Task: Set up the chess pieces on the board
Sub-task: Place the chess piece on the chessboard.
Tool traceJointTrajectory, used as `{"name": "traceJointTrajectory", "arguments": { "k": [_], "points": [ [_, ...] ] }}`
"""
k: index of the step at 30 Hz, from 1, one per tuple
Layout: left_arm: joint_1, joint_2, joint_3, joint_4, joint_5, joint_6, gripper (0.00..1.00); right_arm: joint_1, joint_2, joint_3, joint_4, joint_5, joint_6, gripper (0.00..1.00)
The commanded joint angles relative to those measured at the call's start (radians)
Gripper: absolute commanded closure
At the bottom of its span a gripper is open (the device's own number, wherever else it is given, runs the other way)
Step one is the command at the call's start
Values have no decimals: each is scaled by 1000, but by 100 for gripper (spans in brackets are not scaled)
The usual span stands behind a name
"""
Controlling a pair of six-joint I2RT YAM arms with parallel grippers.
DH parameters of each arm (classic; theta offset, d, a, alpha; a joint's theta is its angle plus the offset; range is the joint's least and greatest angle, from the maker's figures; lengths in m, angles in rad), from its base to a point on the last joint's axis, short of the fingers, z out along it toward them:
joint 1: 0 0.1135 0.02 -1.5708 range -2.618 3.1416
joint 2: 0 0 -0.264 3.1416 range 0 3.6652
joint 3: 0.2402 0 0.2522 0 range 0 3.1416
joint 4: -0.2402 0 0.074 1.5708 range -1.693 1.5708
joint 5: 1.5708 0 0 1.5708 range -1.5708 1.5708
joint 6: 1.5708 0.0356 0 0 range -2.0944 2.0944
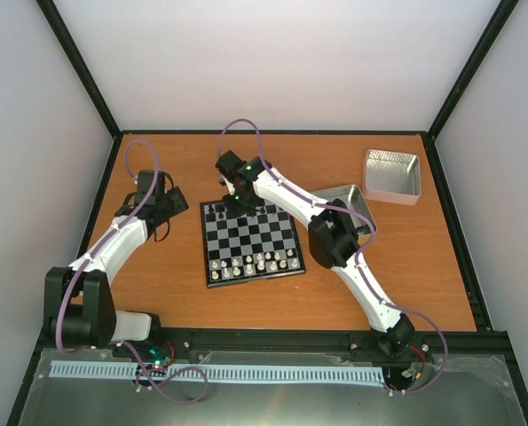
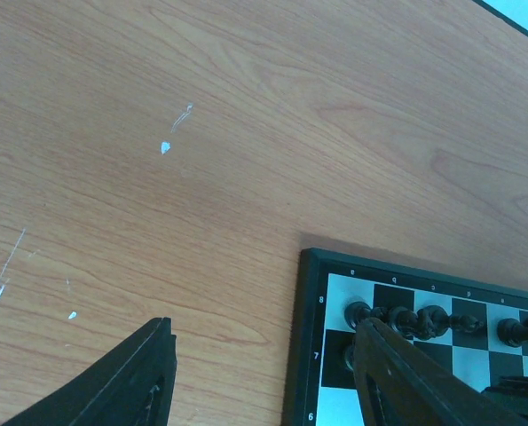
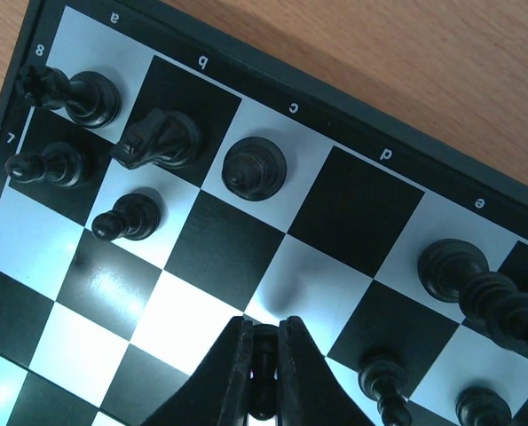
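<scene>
Grip on one small black piece [image 3: 262, 373] above the far left part of the board [image 1: 255, 240], my right gripper [image 3: 265, 325] pressed together around it.

Seen from my right wrist, the piece sits pinched between my two fingers, over the squares just near of the far row; I cannot tell whether it touches the board. Other black chess pieces [image 3: 255, 169] stand at that far-left corner: three on the back row and two small ones in the row nearer. White pieces [image 1: 250, 264] stand along the near edge. My left gripper [image 2: 264, 327] hangs spread with nothing between its fingers, over the bare table [image 2: 201, 177] just left of the board's far-left corner. Two metal tins lie to the right: one [image 1: 392, 175] at the far right, the other [image 1: 348, 195] partly under my right arm.
</scene>
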Motion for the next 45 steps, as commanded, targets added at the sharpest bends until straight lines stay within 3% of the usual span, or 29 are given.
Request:
{"name": "traceJointTrajectory", "arguments": {
  "k": [1, 25, 30, 39, 41, 45],
  "points": [
    [3, -2, 14, 2, 4, 4, 44, -5, 33, 42, 0, -2, -9, 92],
    [3, 12, 26, 6, 25, 10, 43, -32, 63, 86, 11, -25, 1, 86],
    [3, 8, 26, 6, 28, 11, 44, -32, 55, 79, 2, -25, -2, 77],
    [3, -2, 31, 17, 38, 27, 43, -40, -66, 88, 2, 13, 16, 73],
    [3, -4, 31, 25, 42, 36, 43, -55, -132, 50, 5, 21, 40, 70],
    [3, -1, 23, 43, 45, 40, 43, -115, -341, -261, 94, 28, 113, 64]
  ]
}}
